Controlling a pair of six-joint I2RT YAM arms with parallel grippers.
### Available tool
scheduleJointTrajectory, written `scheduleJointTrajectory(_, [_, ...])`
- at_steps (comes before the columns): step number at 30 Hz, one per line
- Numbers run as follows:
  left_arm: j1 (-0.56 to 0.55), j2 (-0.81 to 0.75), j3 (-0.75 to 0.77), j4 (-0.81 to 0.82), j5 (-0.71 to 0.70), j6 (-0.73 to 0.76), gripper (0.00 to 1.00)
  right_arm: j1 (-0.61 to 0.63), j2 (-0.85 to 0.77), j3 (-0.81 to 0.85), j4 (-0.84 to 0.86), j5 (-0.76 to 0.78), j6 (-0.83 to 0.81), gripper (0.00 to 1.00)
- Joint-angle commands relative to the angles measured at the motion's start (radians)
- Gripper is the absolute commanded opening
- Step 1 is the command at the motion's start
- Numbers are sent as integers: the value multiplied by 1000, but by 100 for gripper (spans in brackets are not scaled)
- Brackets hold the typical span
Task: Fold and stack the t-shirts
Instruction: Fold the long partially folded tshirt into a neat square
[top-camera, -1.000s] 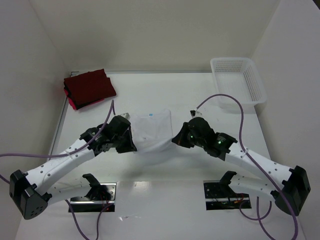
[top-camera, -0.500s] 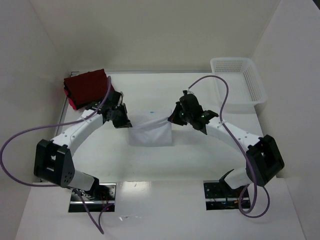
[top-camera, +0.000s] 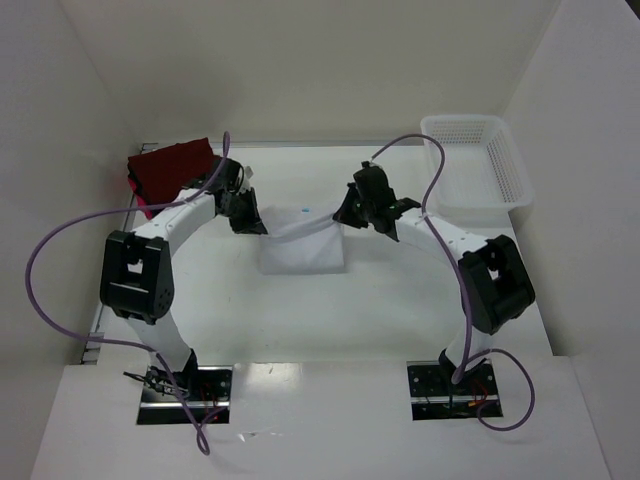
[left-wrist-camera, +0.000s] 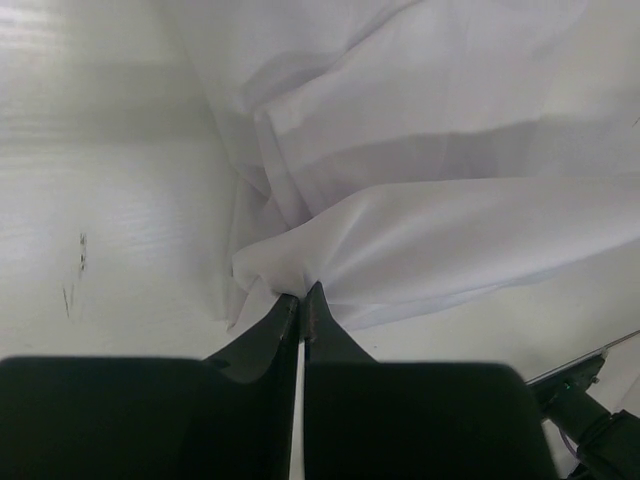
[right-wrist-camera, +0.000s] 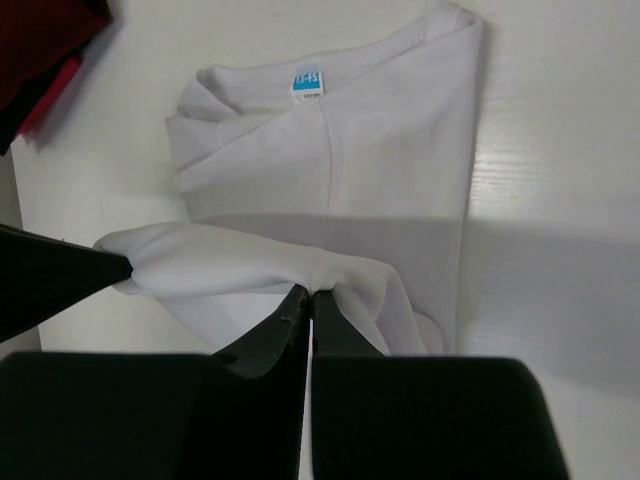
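A white t-shirt (top-camera: 300, 255) lies mid-table, its blue neck label (right-wrist-camera: 308, 82) showing at the far edge. My left gripper (top-camera: 256, 226) is shut on the shirt's left corner, the cloth (left-wrist-camera: 430, 200) bunched at its tips (left-wrist-camera: 302, 293). On the opposite corner my right gripper (top-camera: 343, 218) is shut too, pinching a fold (right-wrist-camera: 311, 293) lifted above the flat part of the shirt (right-wrist-camera: 400, 140). The edge held between both grippers hangs stretched over the far half of the shirt. Dark red t-shirts (top-camera: 172, 176) lie folded in a stack at the far left.
A white mesh basket (top-camera: 478, 165) stands at the far right corner. Purple cables loop above both arms. White walls close in the table at the back and sides. The red stack (right-wrist-camera: 40, 40) sits just behind the left arm.
Both grippers have carried the shirt's near edge away from the bases toward the far edge, doubling the white shirt over itself. The arms now reach much further out.
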Motion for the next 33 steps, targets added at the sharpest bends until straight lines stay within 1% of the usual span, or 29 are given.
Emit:
scheduleJointTrajectory(1, [17, 38, 92, 25, 42, 58, 4, -31, 9, 76, 73, 20, -35, 0])
scheduleJointTrajectory(2, [18, 60, 105, 25, 42, 58, 4, -40, 33, 76, 73, 20, -47, 0])
scheduleJointTrajectory(3, [27, 73, 133, 34, 51, 58, 7, -51, 44, 89, 73, 20, -47, 0])
scheduleJointTrajectory(5, [37, 105, 159, 34, 61, 58, 12, -60, 80, 103, 73, 20, -47, 0])
scheduleJointTrajectory(6, [37, 116, 173, 44, 61, 58, 15, -70, 90, 114, 82, 6, -47, 0])
scheduleJointTrajectory(9, [57, 171, 238, 54, 70, 58, 31, -71, 123, 125, 108, 15, -47, 0])
scheduleJointTrajectory(11, [57, 219, 297, 54, 71, 58, 38, -80, 137, 125, 130, 36, -47, 1])
scheduleJointTrajectory(12, [68, 237, 318, 66, 85, 68, 55, -89, 157, 125, 145, 36, -47, 2])
scheduleJointTrajectory(13, [68, 253, 338, 66, 104, 69, 60, -98, 168, 137, 145, 37, -47, 3])
scheduleJointTrajectory(15, [77, 307, 381, 76, 115, 78, 65, -109, 208, 171, 155, 37, -47, 9])
scheduleJointTrajectory(16, [77, 319, 415, 77, 105, 78, 76, -118, 221, 181, 155, 37, -47, 25])
scheduleJointTrajectory(17, [77, 340, 429, 77, 104, 78, 81, -118, 233, 192, 155, 37, -56, 33])
scheduleJointTrajectory(18, [77, 342, 429, 77, 92, 86, 84, -118, 243, 202, 155, 37, -57, 39])
scheduleJointTrajectory(19, [87, 342, 438, 77, 91, 87, 85, -118, 256, 212, 155, 37, -67, 50])
scheduleJointTrajectory(20, [88, 342, 430, 86, 91, 87, 88, -118, 257, 224, 146, 37, -77, 56])
scheduleJointTrajectory(23, [106, 300, 380, 114, 108, 96, 90, -118, 257, 225, 145, 63, -87, 80])
scheduleJointTrajectory(26, [106, 250, 295, 160, 162, 118, 90, -118, 225, 213, 145, 73, -87, 80])
scheduleJointTrajectory(27, [106, 248, 275, 175, 209, 128, 88, -118, 214, 201, 145, 73, -96, 80])
scheduleJointTrajectory(29, [106, 234, 229, 217, 229, 145, 85, -118, 204, 151, 186, 73, -97, 80])
scheduleJointTrajectory(32, [106, 265, 228, 230, 250, 158, 81, -118, 190, 118, 206, 73, -128, 74])
scheduleJointTrajectory(33, [106, 276, 236, 230, 250, 166, 79, -118, 199, 117, 207, 73, -137, 69])
